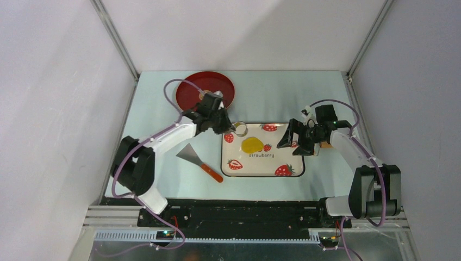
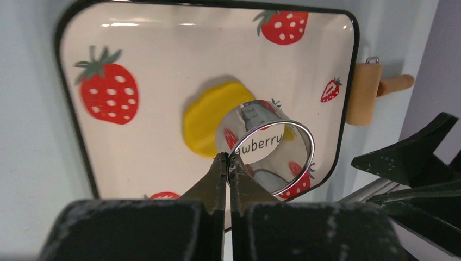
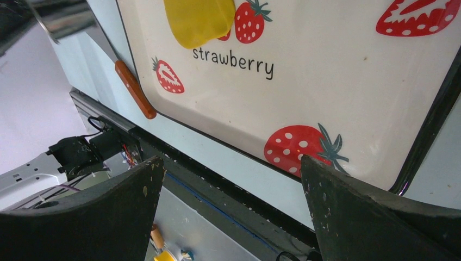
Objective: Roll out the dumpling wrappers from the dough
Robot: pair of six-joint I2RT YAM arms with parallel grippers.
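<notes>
The dough (image 1: 252,144) is a flattened yellow patch in the middle of the strawberry tray (image 1: 272,166). My left gripper (image 1: 234,128) hovers at the tray's far left corner, shut on the wall of a shiny metal ring cutter (image 1: 241,129). In the left wrist view the cutter (image 2: 296,136), pinched by the gripper (image 2: 228,157), hangs above the dough (image 2: 206,117) and covers its right part. My right gripper (image 1: 292,142) is open and empty at the tray's right edge. Its view shows the dough (image 3: 198,19) far ahead of the gripper (image 3: 229,163). The dumpling wrappers are out of view.
A wooden roller (image 2: 369,92) lies just right of the tray, mostly hidden under the right gripper in the top view. A metal scraper (image 1: 190,152) with an orange handle (image 3: 135,89) lies left of the tray. A red plate (image 1: 205,89) sits at the back.
</notes>
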